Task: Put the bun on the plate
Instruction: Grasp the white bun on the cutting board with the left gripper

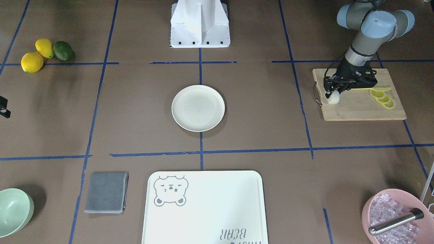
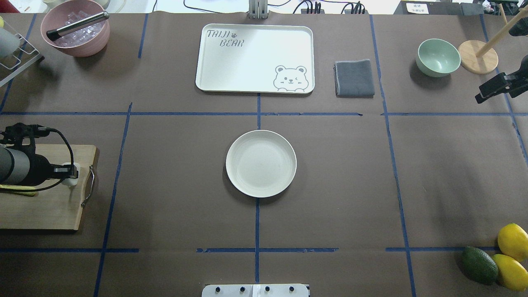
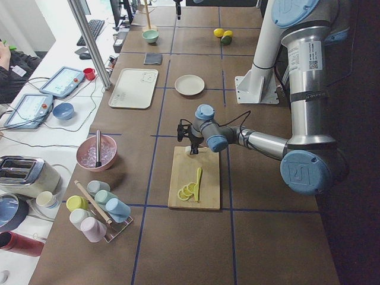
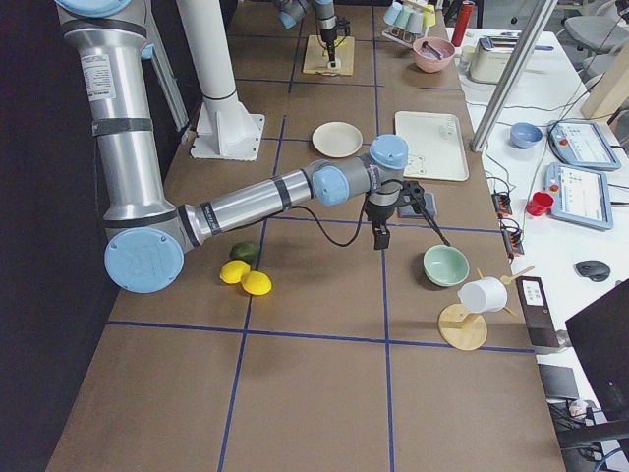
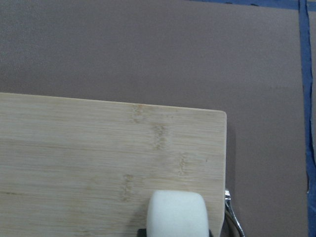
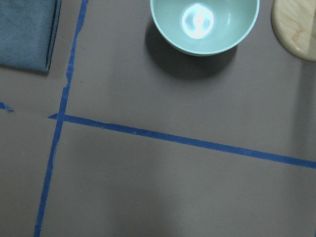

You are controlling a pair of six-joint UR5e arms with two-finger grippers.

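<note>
The small white bun (image 1: 333, 98) sits at the handle end of a bamboo cutting board (image 1: 359, 107). My left gripper (image 1: 332, 92) comes down over it, its fingers shut on the bun's sides. In the left wrist view the bun (image 5: 177, 212) fills the bottom edge between dark fingertips. The overhead view shows the bun (image 2: 72, 175) at the left gripper (image 2: 71, 174). The round cream plate (image 1: 198, 107) lies bare at the table's middle, far from the bun; it also shows in the overhead view as the plate (image 2: 261, 163). My right gripper (image 2: 478, 99) hovers at the far right, its fingers apart, holding nothing.
Lemon slices (image 1: 383, 98) and a yellow knife (image 1: 379, 89) lie on the board. Along the far side stand a bear-printed tray (image 2: 247, 57), a grey cloth (image 2: 354, 78), a mint bowl (image 2: 437, 57), a wooden stand (image 2: 478, 55) and a pink ice bowl (image 2: 76, 33). Lemons and an avocado (image 2: 479, 265) sit near right.
</note>
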